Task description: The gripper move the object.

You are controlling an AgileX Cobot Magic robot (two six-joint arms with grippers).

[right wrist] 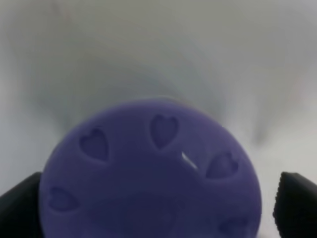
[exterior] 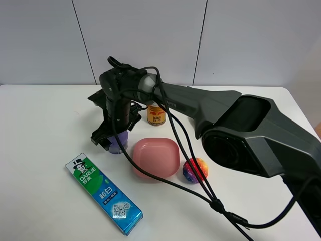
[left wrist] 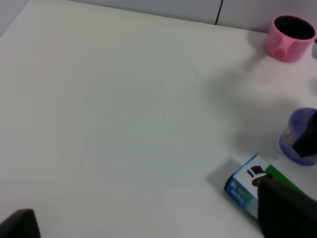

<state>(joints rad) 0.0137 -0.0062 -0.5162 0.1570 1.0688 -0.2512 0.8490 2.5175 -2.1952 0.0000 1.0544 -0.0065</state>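
The object (exterior: 118, 144) is a small round container with a lilac lid, standing on the white table (exterior: 45, 130) left of centre. My right gripper (exterior: 113, 136), a black claw on a thick dark grey arm, reaches across from the right and hangs right over it. In the right wrist view the lid (right wrist: 148, 173) with raised heart shapes fills the frame, and the black fingers (right wrist: 20, 210) stand on either side with a small gap on one side. The object also shows in the left wrist view (left wrist: 298, 136). My left gripper (left wrist: 153, 218) is open and empty over bare table.
A pink dish (exterior: 156, 156) sits just right of the object, with a rainbow ball (exterior: 195, 169) beyond it. A small yellow can (exterior: 156, 115) stands behind. A Darlie toothpaste box (exterior: 104, 193) lies in front on the left. Black cables (exterior: 200, 186) hang from my right arm above the table.
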